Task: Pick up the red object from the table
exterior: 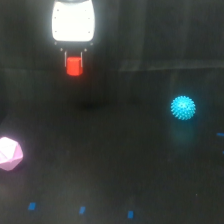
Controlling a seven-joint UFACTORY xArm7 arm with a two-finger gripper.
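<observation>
White-bodied gripper [74, 61] pinches the small red-orange cylinder block [74, 66] between thin fingers, apparently clear of the black table [115, 165], though blur hides the gap. From the block: cyan spiky ball [183, 107] lower right, pink faceted polyhedron [9, 153] lower left.

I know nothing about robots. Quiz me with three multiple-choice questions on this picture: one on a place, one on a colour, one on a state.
1. Where is the spiky ball? A) exterior view's right B) exterior view's left C) under the tool
2. What colour is the faceted polyhedron? A) green B) pink C) yellow
3. The red object is: A) lying beside the ball B) between the tool's fingers C) on the polyhedron

Key: 1 A, the spiky ball sits far right. 2 B, the polyhedron is pink. 3 B, the red object sits in the tool, above a dark patch on the table.
</observation>
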